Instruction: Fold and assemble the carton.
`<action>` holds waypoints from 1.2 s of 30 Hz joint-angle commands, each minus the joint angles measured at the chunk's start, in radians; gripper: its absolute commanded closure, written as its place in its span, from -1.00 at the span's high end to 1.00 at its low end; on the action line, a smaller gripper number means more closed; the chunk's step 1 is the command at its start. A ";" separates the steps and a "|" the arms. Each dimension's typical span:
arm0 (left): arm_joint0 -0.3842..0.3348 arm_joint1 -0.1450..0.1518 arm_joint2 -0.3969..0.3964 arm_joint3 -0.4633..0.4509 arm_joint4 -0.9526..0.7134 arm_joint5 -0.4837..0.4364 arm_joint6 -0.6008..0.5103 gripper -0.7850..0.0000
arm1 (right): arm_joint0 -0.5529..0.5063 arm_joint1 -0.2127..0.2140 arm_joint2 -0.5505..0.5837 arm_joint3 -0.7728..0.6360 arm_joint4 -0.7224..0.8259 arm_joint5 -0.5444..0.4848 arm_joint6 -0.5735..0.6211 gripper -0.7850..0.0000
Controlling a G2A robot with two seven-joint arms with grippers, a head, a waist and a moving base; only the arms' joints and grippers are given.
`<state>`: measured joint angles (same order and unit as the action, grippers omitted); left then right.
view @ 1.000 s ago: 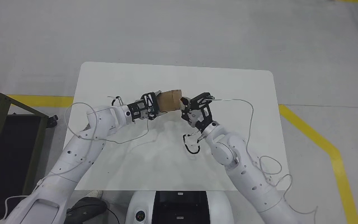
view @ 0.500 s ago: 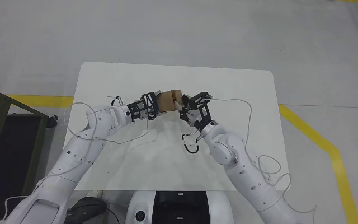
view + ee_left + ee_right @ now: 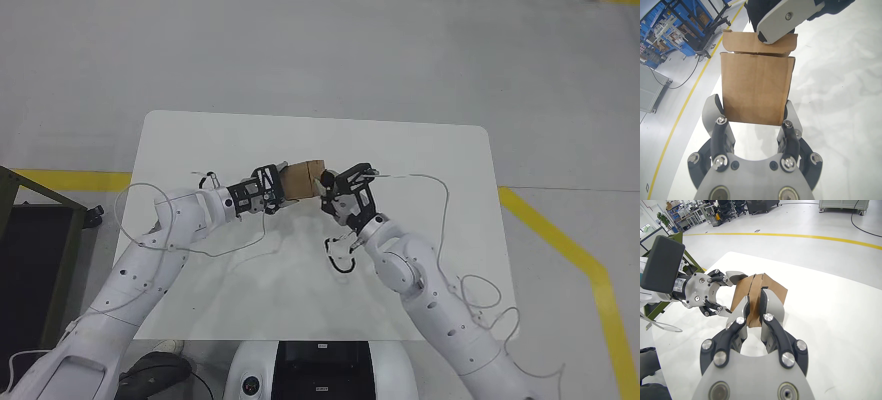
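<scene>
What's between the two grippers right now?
The cardboard carton, seen in the top view: the left gripper clamps one end across its width, the right gripper is part open at a flap at the other end.

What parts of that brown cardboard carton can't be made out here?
- Right wrist view: the right pincer covers the middle of the brown cardboard carton's end facing it.
- Left wrist view: the right pincer hides part of its far end, and the panel facing the camera hides its inside.
- Top view: the carton is too small to tell its flaps apart, and the left pincer and right pincer overlap its ends.
</scene>
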<state>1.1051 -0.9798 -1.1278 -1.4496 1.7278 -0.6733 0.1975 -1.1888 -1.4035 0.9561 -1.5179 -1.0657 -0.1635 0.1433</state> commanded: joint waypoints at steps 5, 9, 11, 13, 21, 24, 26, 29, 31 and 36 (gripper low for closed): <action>-0.001 0.000 -0.001 0.002 0.000 -0.003 0.003 -0.47 | 0.008 -0.005 -0.012 0.009 -0.008 0.008 0.001 -0.88; -0.001 -0.001 -0.002 0.003 -0.002 -0.004 0.007 -0.47 | 0.015 -0.008 -0.018 0.016 -0.015 0.017 0.000 -0.93; -0.001 0.000 -0.003 0.002 0.001 -0.004 0.010 -0.47 | 0.016 -0.009 -0.016 0.019 -0.016 0.021 -0.005 -0.93; -0.001 0.000 -0.004 0.003 0.000 -0.006 0.010 -0.47 | 0.015 -0.009 -0.013 0.018 -0.019 0.022 -0.007 -0.95; -0.004 -0.001 -0.001 0.004 0.002 -0.011 0.013 -0.47 | 0.016 -0.012 -0.016 0.018 -0.023 0.019 -0.003 -0.94; -0.005 -0.002 0.001 0.004 0.004 -0.011 0.012 -0.47 | 0.020 -0.015 -0.021 0.023 -0.022 0.014 -0.003 -0.93; -0.006 -0.002 0.002 0.005 0.003 -0.012 0.009 -0.47 | 0.022 -0.017 -0.025 0.026 -0.020 0.009 -0.003 -0.91; -0.008 -0.004 0.004 0.006 0.002 -0.010 0.005 -0.46 | 0.025 -0.019 -0.028 0.029 -0.016 0.005 -0.005 -0.76; -0.009 -0.004 0.005 0.008 -0.001 -0.011 0.004 -0.45 | 0.024 -0.019 -0.026 0.029 -0.018 0.007 -0.008 -0.65; -0.011 -0.005 0.008 0.008 -0.001 -0.015 0.002 -0.45 | 0.019 -0.018 -0.019 0.022 -0.027 0.008 -0.009 -0.71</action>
<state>1.0943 -0.9850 -1.1204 -1.4412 1.7271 -0.6863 0.1999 -1.1681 -1.4219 0.9360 -1.4946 -1.0912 -0.1557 0.1351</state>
